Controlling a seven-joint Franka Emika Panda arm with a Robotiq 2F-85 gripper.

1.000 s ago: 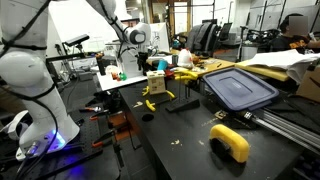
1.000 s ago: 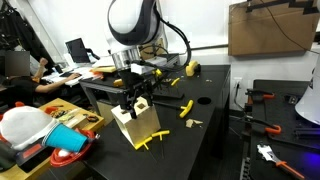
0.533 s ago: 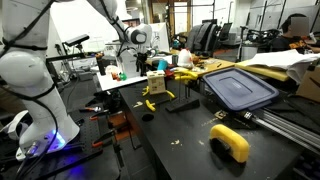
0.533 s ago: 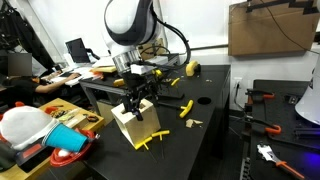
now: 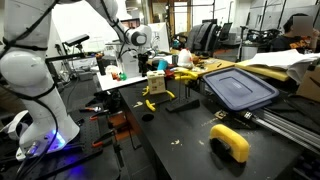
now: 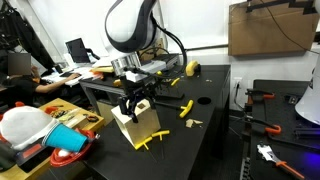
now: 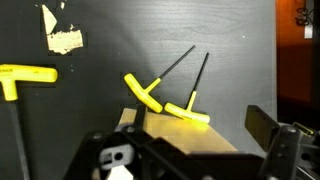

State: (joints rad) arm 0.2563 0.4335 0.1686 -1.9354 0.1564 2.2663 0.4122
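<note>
My gripper (image 6: 133,99) hangs just over the top of a tan cardboard box (image 6: 141,126) that stands on the black table. Its fingers are spread open on either side of the box's upper edge, holding nothing. In the wrist view the gripper (image 7: 190,152) is right above the box top (image 7: 185,138). Two yellow T-handle hex keys (image 7: 148,92) (image 7: 188,112) lie on the table just beyond the box. The gripper (image 5: 148,67) and box (image 5: 156,83) also show in an exterior view, at the table's far end.
More yellow T-handle keys lie on the table (image 6: 185,108) (image 7: 25,73), with a paper scrap (image 7: 62,38). A yellow tape roll (image 6: 192,68) sits further back. A blue lid (image 5: 238,87) and a yellow object (image 5: 230,142) lie on the table. A cluttered desk (image 6: 55,125) stands beside it.
The arm's upper joints have shifted slightly; the gripper stays open over the box, nearly in the same spot.
</note>
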